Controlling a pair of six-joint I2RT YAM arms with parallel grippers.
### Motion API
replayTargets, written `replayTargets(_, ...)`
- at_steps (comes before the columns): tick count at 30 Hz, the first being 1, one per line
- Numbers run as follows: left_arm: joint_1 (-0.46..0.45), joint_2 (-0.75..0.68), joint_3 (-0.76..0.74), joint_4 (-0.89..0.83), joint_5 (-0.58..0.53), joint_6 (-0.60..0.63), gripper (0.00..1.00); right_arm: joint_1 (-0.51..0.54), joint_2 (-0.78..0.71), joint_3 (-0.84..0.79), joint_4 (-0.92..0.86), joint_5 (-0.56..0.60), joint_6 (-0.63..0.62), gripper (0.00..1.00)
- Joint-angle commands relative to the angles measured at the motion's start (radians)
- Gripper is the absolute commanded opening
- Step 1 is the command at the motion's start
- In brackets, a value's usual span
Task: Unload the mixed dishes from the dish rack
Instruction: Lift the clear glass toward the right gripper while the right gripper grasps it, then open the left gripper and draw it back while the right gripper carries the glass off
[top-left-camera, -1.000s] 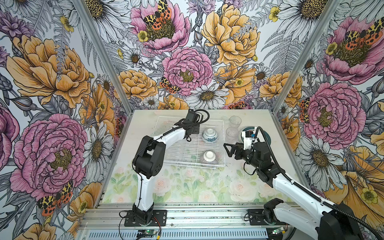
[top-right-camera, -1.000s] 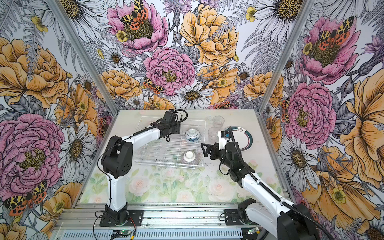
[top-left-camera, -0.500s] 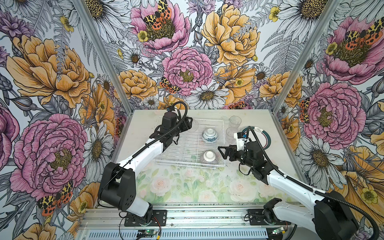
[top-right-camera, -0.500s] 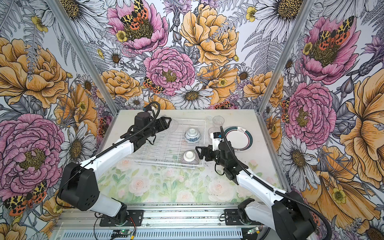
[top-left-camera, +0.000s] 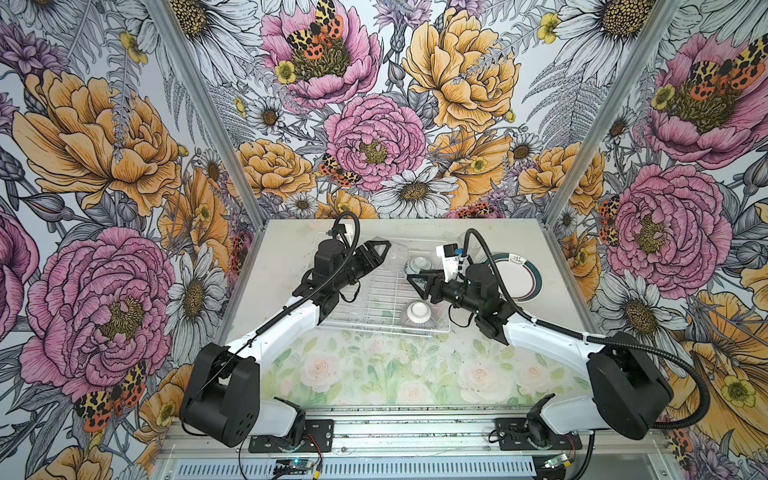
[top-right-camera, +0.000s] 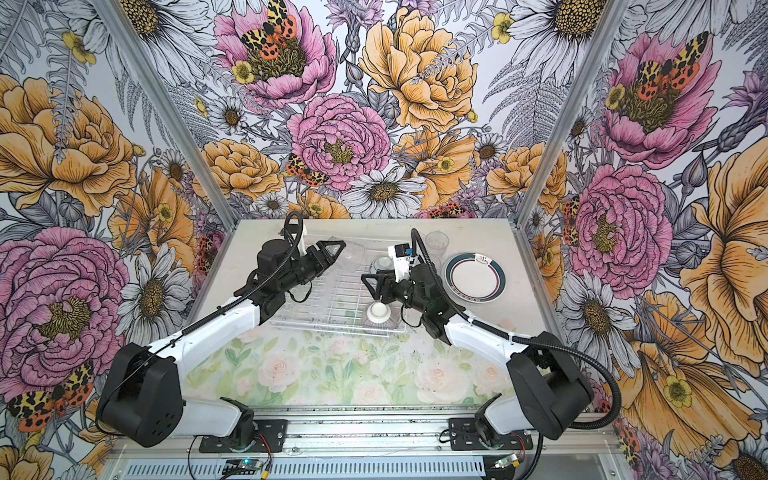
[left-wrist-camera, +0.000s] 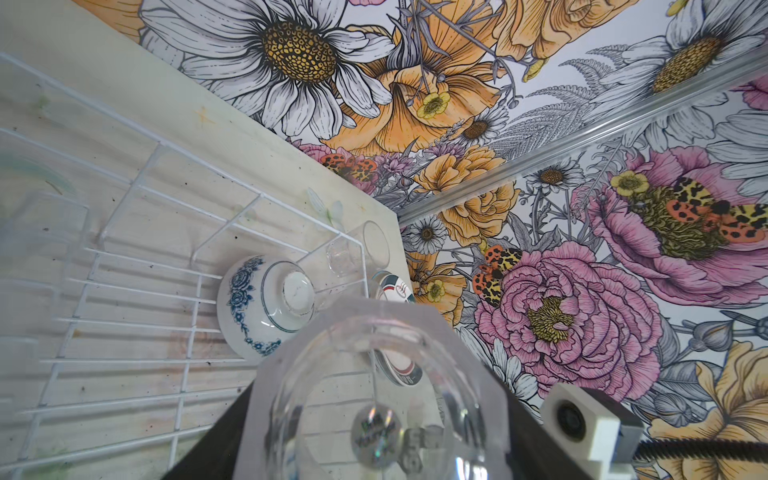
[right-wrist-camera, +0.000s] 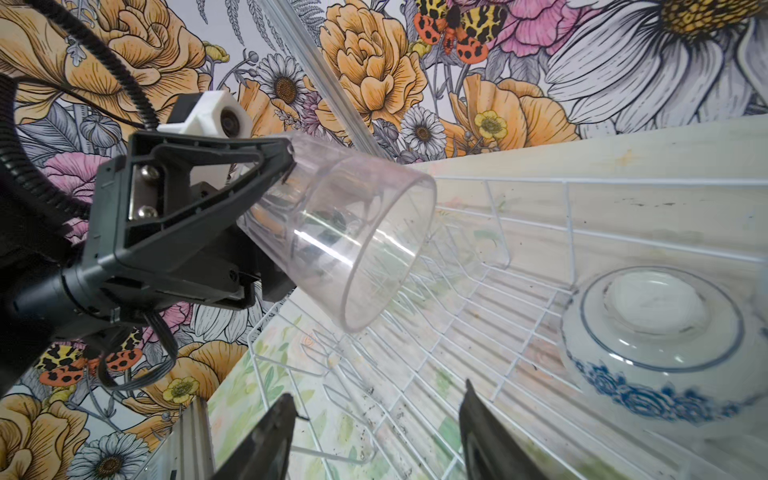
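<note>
Dish rack (top-left-camera: 386, 330) was judged about half unloaded, with one glass held clear of it and two bowls left inside.

The left gripper (top-left-camera: 380, 251) was clamped on the base of a clear glass tumbler (right-wrist-camera: 340, 245), held above the middle of the rack's far side. The tumbler's long axis was laid almost level across the rack, with the open mouth turned toward the right arm and tipped slightly down. The right gripper (right-wrist-camera: 376, 399) was held over the middle wires, its jaws parted and nothing between them. Just beside it, the blue-and-white floral bowl (top-left-camera: 417, 264) was seen upside down in the rack, and the ribbed greyish bowl (top-left-camera: 417, 315) likewise at the near right corner. Outside the rack, a teal-and-red-rimmed white plate (top-left-camera: 515, 276) was laid flat on the table (top-left-camera: 282, 257), and a second tumbler (top-right-camera: 436, 243) was stood upright near the far corner.
</note>
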Motion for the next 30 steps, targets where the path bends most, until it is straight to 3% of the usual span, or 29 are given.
replayTargets(1, 0.006, -0.008, -0.036, 0.13, 0.057, -0.074, 0.56, 0.016, 0.047, 0.066, 0.091, -0.06, 0.019, 0.63)
replayTargets(9, 0.008, 0.008, -0.093, 0.237, 0.09, -0.14, 0.56, 0.036, 0.15, 0.165, 0.089, -0.058, 0.029, 0.53)
replayTargets(13, 0.009, 0.008, -0.112, 0.277, 0.1, -0.162, 0.56, 0.042, 0.192, 0.208, 0.069, -0.044, 0.029, 0.34)
replayTargets(16, 0.01, 0.007, -0.116, 0.285, 0.105, -0.168, 0.56, 0.048, 0.205, 0.22, 0.067, -0.005, 0.024, 0.28)
replayTargets(21, 0.015, 0.008, -0.122, 0.285, 0.109, -0.167, 0.56, 0.048, 0.209, 0.238, 0.053, 0.027, 0.044, 0.03)
replayTargets(25, 0.024, 0.001, -0.129, 0.283, 0.109, -0.157, 0.58, 0.046, 0.201, 0.25, 0.039, 0.038, 0.047, 0.0)
replayTargets(28, 0.032, -0.016, -0.143, 0.271, 0.096, -0.137, 0.73, 0.046, 0.191, 0.252, 0.028, 0.059, 0.052, 0.0)
replayTargets(30, 0.035, -0.029, -0.153, 0.259, 0.085, -0.126, 0.97, 0.046, 0.184, 0.25, -0.001, 0.098, 0.049, 0.0)
